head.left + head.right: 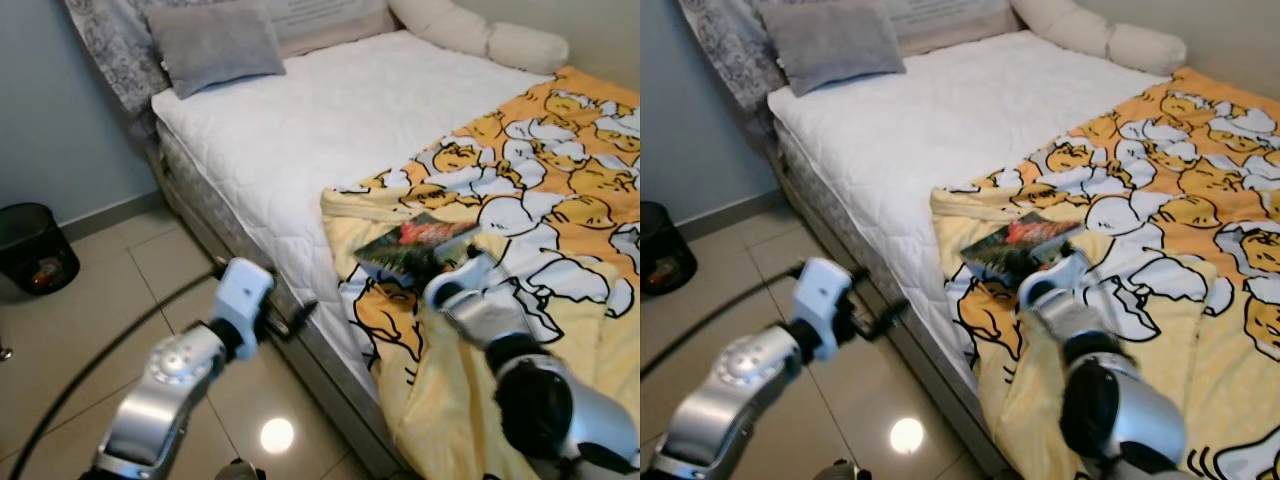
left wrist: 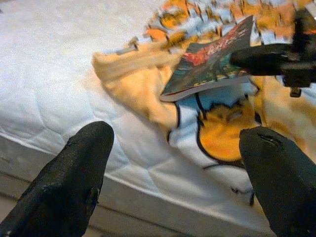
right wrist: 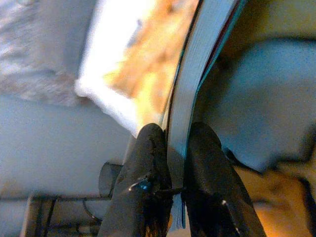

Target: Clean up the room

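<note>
Right gripper up close, fingers pinched on a book at its edge, book just above the yellow blanket on the bed. Left gripper hangs by the bed's side, fingers wide, holding nothing. Cleanup barely begun (book gripped, not put away; blanket rumpled). Bin sits on the floor by the wall.

The book's cover lettering is too blurred to read; the bin is cut by the frame edge.

No legible text anywhere, the lettering on the book too blurred.
</note>
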`<state>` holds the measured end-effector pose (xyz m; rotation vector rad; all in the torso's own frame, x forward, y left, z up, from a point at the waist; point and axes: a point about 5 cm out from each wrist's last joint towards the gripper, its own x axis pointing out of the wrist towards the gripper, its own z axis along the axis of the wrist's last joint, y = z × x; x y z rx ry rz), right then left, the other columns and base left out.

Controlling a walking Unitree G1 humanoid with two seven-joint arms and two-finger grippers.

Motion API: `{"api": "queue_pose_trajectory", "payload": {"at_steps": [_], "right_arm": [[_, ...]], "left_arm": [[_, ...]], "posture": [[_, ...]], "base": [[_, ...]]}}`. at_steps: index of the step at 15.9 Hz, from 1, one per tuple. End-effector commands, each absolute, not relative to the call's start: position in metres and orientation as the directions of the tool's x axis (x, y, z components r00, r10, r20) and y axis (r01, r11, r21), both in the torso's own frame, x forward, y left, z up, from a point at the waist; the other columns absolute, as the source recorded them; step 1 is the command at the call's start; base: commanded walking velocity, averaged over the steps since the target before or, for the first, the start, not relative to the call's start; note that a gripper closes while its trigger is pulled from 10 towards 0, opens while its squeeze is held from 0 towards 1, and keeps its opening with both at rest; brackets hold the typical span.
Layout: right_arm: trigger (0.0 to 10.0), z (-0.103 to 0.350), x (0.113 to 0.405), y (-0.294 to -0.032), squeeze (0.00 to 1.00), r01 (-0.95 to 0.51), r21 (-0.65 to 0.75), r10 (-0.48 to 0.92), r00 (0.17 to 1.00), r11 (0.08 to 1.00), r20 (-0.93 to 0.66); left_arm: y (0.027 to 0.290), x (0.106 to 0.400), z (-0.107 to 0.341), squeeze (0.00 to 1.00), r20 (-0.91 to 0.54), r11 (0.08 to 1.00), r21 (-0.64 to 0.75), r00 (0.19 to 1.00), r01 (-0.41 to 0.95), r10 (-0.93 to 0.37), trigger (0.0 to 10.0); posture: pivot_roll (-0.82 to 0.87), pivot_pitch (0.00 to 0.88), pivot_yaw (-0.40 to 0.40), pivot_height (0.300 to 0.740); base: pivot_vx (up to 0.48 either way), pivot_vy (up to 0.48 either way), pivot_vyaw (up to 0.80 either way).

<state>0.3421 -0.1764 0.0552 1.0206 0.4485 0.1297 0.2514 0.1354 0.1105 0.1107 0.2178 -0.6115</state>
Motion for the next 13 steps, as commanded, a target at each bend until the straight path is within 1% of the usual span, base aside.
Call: {"api": "queue_pose_trajectory", "payload": {"at_steps": [1, 2, 3, 4, 5, 6, 7, 8, 9, 10, 11, 13], "right_arm": [[0.0, 0.076, 0.346, -0.186, 0.0, -0.1, 0.846, 0.409, 0.901, 0.524, -0.146], [0.0, 0.084, 0.338, -0.195, 0.0, -0.286, 0.801, 0.54, 0.84, 0.527, -0.055], [0.0, 0.087, 0.333, -0.197, 0.0, -0.347, 0.778, 0.584, 0.811, 0.525, -0.033], [0.0, 0.092, 0.327, -0.198, 0.0, -0.427, 0.752, 0.646, 0.763, 0.502, 0.001], [0.0, 0.103, 0.314, -0.199, 0.0, -0.542, 0.729, 0.735, 0.673, 0.418, 0.079], [0.0, 0.109, 0.308, -0.199, 0.0, -0.588, 0.715, 0.77, 0.629, 0.379, 0.109], [0.0, 0.117, 0.297, -0.197, 0.0, -0.654, 0.689, 0.831, 0.539, 0.312, 0.136], [0.0, 0.121, 0.291, -0.195, 0.0, -0.687, 0.676, 0.862, 0.484, 0.267, 0.151], [0.0, 0.127, 0.283, -0.191, 0.0, -0.722, 0.662, 0.896, 0.409, 0.203, 0.172], [0.0, 0.132, 0.278, -0.187, 0.0, -0.741, 0.651, 0.912, 0.364, 0.161, 0.189], [0.0, 0.135, 0.275, -0.182, 0.0, -0.754, 0.644, 0.92, 0.333, 0.129, 0.206], [0.0, 0.14, 0.271, -0.175, 0.0, -0.764, 0.638, 0.926, 0.302, 0.092, 0.228]], "left_arm": [[0.139, 0.255, 0.12, 0.95, -0.196, 0.801, -0.008, 0.785, 0.599, -0.588, 10.0], [0.144, 0.261, 0.128, 0.95, -0.156, 0.793, -0.136, 0.777, 0.594, -0.61, 10.0], [0.146, 0.263, 0.13, 0.95, -0.144, 0.784, -0.178, 0.773, 0.594, -0.618, 10.0], [0.148, 0.266, 0.134, 0.94, -0.125, 0.765, -0.247, 0.763, 0.594, -0.634, 10.0], [0.15, 0.271, 0.14, 0.42, -0.073, 0.705, -0.377, 0.739, 0.601, -0.669, 10.0], [0.151, 0.273, 0.142, 0.24, -0.046, 0.665, -0.44, 0.724, 0.604, -0.688, 10.0], [0.154, 0.277, 0.148, 0.0, 0.012, 0.595, -0.531, 0.707, 0.604, -0.707, 10.0], [0.154, 0.28, 0.151, 0.0, 0.058, 0.54, -0.595, 0.702, 0.595, -0.71, 9.2], [0.152, 0.282, 0.153, 0.0, 0.111, 0.455, -0.67, 0.685, 0.586, -0.72, 4.2], [0.15, 0.282, 0.151, 0.0, 0.124, 0.4, -0.708, 0.661, 0.581, -0.74, 2.8], [0.145, 0.281, 0.145, 0.0, 0.11, 0.372, -0.733, 0.638, 0.57, -0.762, 0.0], [0.14, 0.281, 0.136, 0.0, 0.074, 0.368, -0.762, 0.636, 0.533, -0.768, 0.0]], "posture": [[0.05, 0.0, 0.017, 0.74], [0.04, 0.0, 0.028, 0.74], [0.04, 0.0, 0.033, 0.74], [0.03, 0.0, 0.043, 0.74], [0.03, 0.0, 0.048, 0.74], [0.03, 0.0, 0.053, 0.74], [0.03, 0.0, 0.058, 0.74], [0.03, 0.0, 0.062, 0.74], [0.03, 0.0, 0.065, 0.74], [0.03, 0.0, 0.069, 0.74], [0.03, 0.0, 0.074, 0.74], [0.02, 0.0, 0.082, 0.74]], "base": [[0.0, 0.0, 0.0], [0.0, 0.0, 0.0], [0.0, 0.0, 0.0], [0.0, 0.0, 0.0], [0.0, 0.0, 0.0], [0.0, 0.0, 0.0], [0.0, 0.0, 0.0], [0.0, 0.0, 0.0], [0.0, 0.0, 0.0], [0.0, 0.0, 0.0], [0.0, 0.0, 0.0], [0.0, 0.0, 0.0]]}}
